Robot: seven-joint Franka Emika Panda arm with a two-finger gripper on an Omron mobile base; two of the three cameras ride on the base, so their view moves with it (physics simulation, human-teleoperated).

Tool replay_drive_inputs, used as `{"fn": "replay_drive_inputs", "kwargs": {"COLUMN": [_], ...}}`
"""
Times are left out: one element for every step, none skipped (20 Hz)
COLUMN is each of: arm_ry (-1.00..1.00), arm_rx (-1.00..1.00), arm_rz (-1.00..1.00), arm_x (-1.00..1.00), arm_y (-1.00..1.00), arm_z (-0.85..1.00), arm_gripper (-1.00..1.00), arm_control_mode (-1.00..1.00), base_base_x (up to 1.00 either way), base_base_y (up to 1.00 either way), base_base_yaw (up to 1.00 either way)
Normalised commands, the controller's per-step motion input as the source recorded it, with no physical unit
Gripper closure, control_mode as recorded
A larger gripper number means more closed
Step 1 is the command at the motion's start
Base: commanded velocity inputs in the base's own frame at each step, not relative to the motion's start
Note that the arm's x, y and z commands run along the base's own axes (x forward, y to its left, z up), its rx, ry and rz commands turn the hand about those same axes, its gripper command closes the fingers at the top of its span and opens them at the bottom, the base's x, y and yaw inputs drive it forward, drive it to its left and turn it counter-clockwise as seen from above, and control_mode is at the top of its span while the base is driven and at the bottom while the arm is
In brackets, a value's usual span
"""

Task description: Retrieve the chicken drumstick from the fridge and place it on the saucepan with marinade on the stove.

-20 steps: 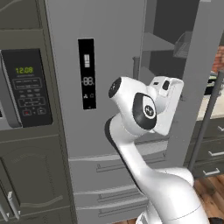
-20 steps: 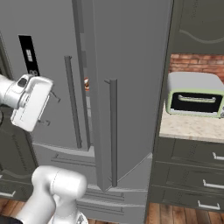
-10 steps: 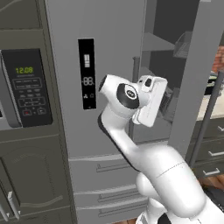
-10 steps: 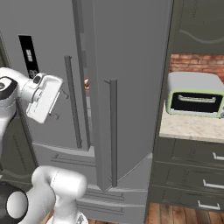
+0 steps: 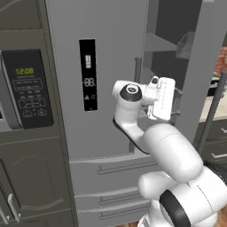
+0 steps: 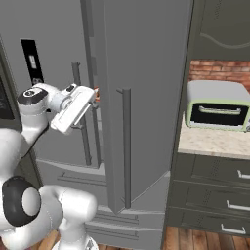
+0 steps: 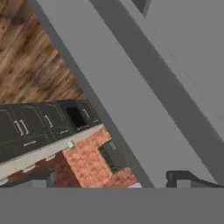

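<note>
End effector (image 6: 87, 117) is held wide apart and empty at the gap of the fridge (image 6: 141, 73) doors. Orange-brown speck there, seen from right base, cannot be identified; left base shows display strip (image 5: 88, 74).

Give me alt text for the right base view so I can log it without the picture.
The white arm's open, empty end effector sits at the gap beside the fridge door, which stands ajar with its long bar handle facing the camera. To the right, a pale green toaster oven rests on a counter over grey drawers.
</note>
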Motion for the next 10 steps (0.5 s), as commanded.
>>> {"fn": "replay_drive_inputs", "kwargs": {"arm_ry": [0.84,0.79,0.73,0.70,0.67,0.61,0.50,0.33,0.15,0.00], "arm_rx": [-0.31,-0.31,-0.28,-0.24,-0.18,-0.11,-0.04,0.00,0.00,0.09], "arm_rz": [0.01,0.00,0.00,0.00,0.00,0.00,0.00,0.00,-0.02,-0.06], "arm_x": [0.07,0.00,0.00,0.00,0.00,0.00,-0.14,-0.22,-0.41,-0.54], "arm_y": [0.00,0.00,0.00,0.00,-0.01,-0.09,-0.15,-0.30,-0.41,-0.46], "arm_z": [0.00,0.00,-0.04,-0.07,-0.08,0.00,0.00,0.00,0.04,0.09], "arm_gripper": [-1.00,-1.00,-1.00,-1.00,-1.00,-1.00,-1.00,-1.00,-1.00,-1.00], "arm_control_mode": [-1.00,-1.00,-1.00,-1.00,-1.00,-1.00,-1.00,-1.00,-1.00,-1.00], "base_base_x": [0.00,0.00,0.00,0.00,0.00,0.00,0.00,0.00,0.00,0.00], "base_base_y": [0.00,0.00,0.00,0.00,0.00,0.00,0.00,0.00,0.00,0.00], "base_base_yaw": [0.00,0.00,0.00,0.00,0.00,0.00,0.00,0.00,0.00,0.00]}}
